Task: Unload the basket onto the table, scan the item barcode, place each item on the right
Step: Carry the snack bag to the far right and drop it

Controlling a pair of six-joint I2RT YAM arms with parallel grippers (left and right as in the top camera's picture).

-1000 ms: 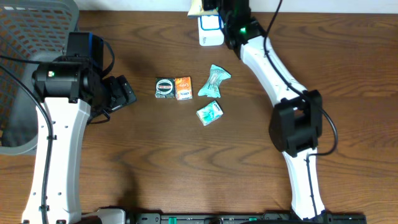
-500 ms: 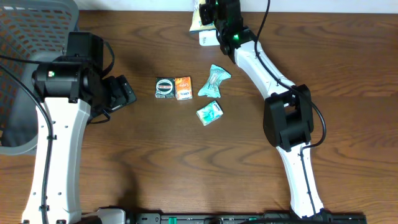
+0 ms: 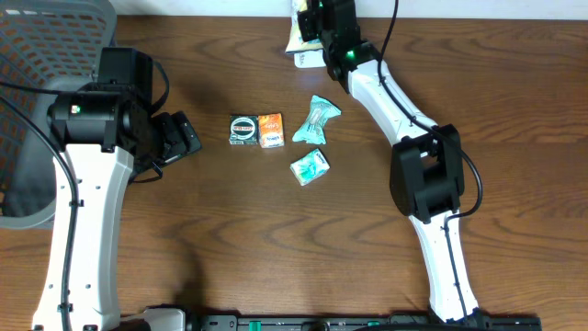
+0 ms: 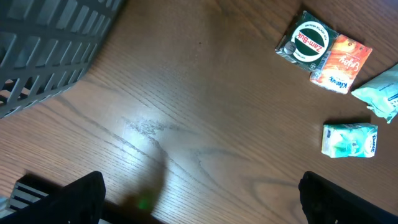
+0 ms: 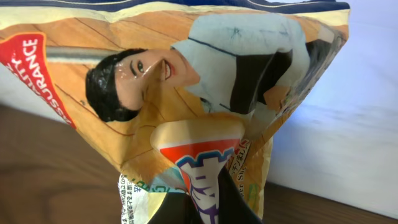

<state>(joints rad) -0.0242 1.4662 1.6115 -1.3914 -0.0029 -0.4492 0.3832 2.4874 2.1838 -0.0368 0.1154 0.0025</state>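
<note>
Right gripper (image 3: 317,20) is clamped shut on a pinched fold of the printed packet (image 5: 186,93). The item fans out ahead of the fingers at the far table edge, and a white device (image 3: 303,61), likely the scanner, sits just beside the gripper on the near side. Left gripper (image 4: 202,196) has its jaws spread wide and holds nothing, hovering over bare wood. The basket (image 4: 43,56) is off to one side of it, and the Zam-Buk box (image 4: 308,43), orange box (image 4: 341,62), teal pouch (image 4: 380,93) and small teal packet (image 4: 349,139) are ahead on the other side, well apart from it. Risks: the foil is crumpled and bunched at the pinch, so the barcode could be folded in or facing away from the reader and fail to scan. The grip is only on a gathered fold, so a tilt could let the packet slip. It is also close to the white device and a swing could nudge it. No barcode is visible in any view. The right wrist view shows the grip and the print (a smiling person, a red label) but not where it sits on the table. Overhead gives that placement and both arms, with the packet tiny. The left wrist view shows only the loose items, part of the basket, bare wood and the open jaws.
</note>
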